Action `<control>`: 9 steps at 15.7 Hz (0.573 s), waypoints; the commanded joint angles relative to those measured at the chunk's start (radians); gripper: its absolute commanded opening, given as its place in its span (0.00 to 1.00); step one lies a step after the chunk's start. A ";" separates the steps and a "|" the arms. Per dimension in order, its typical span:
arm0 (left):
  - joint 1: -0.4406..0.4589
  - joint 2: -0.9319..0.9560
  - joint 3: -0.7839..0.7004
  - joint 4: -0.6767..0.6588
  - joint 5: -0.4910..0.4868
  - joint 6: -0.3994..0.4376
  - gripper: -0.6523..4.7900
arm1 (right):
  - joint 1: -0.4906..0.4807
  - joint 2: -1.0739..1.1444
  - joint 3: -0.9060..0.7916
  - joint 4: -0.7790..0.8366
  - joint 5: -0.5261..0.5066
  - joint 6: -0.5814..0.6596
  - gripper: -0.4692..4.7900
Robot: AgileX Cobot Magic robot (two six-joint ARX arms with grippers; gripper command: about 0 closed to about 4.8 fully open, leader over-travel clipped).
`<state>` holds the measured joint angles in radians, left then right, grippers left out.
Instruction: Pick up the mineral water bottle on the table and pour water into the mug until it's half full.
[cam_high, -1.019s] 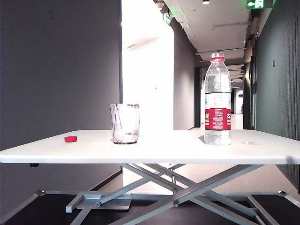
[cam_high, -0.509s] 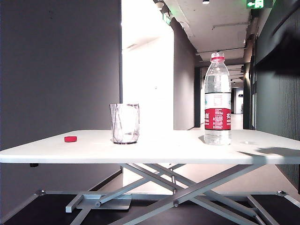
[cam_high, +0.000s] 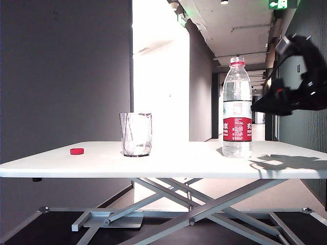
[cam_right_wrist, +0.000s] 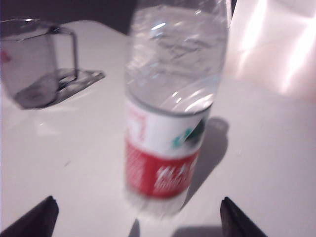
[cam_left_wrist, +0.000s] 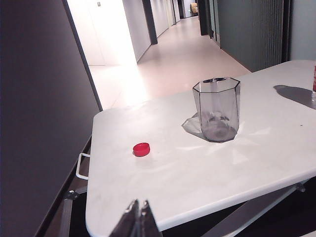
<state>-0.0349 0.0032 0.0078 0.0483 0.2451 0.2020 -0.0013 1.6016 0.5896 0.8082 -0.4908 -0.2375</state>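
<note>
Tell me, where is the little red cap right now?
In the exterior view the red cap lies on the table's left part, left of the mug, apart from it, with no gripper near.

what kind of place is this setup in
Probably an office or institutional building corridor: a long hallway recedes behind the table, a green exit sign hangs from the ceiling, and dark panelled walls line the side. The table looks set up for a robot test.
</note>
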 commanded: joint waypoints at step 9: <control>0.001 0.000 0.002 0.012 0.002 -0.004 0.11 | -0.004 0.341 0.251 0.200 -0.175 0.071 1.00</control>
<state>-0.0349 0.0032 0.0078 0.0483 0.2455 0.2020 -0.0067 1.9339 0.8268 0.9604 -0.6521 -0.1947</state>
